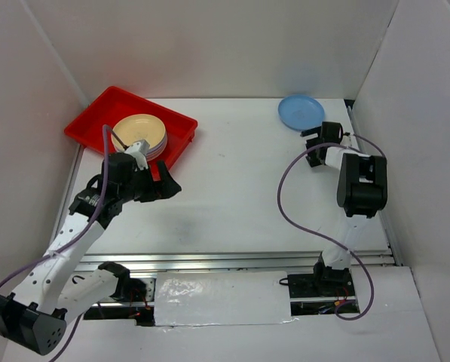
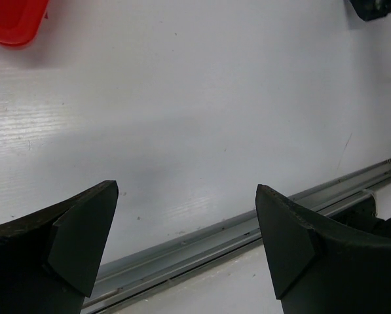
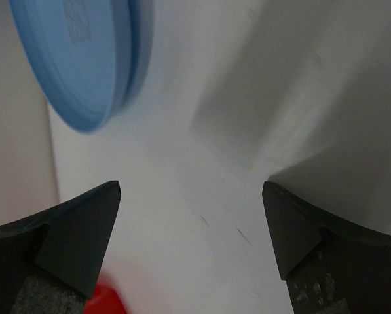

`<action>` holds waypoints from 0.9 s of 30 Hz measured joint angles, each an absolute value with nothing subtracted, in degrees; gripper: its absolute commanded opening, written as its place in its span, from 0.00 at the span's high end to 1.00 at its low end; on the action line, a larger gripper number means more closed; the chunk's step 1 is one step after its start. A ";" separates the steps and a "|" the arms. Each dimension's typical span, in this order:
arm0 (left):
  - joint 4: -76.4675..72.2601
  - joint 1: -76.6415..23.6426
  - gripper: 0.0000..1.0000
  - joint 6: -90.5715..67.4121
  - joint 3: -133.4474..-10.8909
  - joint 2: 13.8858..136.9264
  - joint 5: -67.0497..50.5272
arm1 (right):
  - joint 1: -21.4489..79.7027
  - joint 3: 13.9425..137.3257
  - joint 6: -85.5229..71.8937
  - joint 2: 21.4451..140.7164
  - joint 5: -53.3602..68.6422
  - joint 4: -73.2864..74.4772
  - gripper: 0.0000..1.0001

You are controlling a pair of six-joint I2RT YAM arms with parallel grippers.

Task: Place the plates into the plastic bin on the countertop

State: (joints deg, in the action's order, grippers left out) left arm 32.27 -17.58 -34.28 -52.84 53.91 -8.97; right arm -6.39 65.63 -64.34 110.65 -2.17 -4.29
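The right gripper [image 1: 313,147] stands wide open with nothing between its jaws; in its wrist view only bare white surface shows in the gap, so it is not yet around anything. Just beyond it, on the far side and a little to the left, lies the blue plate [image 1: 301,111], flat on the countertop [image 1: 240,188] close to the far right corner and apart from the fingers. In the wrist view that plate [image 3: 84,59] sits up and to the left of the open jaws, so the reach looks to need a short advance to the far-left before closing on the rim. Being round, the plate has no long axis to line up with; any part of its near edge should serve. The left gripper [image 1: 164,185] is likewise spread wide and empty, hovering over bare table just near-right of the plastic bin [image 1: 89,124]. That red bin sits askew at the far left, and a stack of plates [image 1: 139,132] with a cream one uppermost lies inside it. The blue plate is well apart from the bin, across the table, and the right arm is plainly the nearer one to it.
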 measured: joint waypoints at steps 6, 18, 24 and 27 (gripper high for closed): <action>32.62 -21.02 0.01 -32.99 -51.51 49.43 -7.73 | -7.97 78.61 -71.92 120.90 -2.13 -3.40 0.04; 34.83 -22.74 0.01 -32.97 -51.20 48.12 -2.83 | -8.23 116.46 -73.76 142.45 -2.22 19.33 0.89; 36.01 -22.74 0.01 -33.04 -51.20 48.16 -0.58 | -8.08 116.62 -71.99 141.73 -2.44 24.29 1.00; 37.15 -22.72 0.01 -33.47 -51.62 48.64 2.04 | -7.01 113.67 -66.78 137.86 -6.68 27.51 1.00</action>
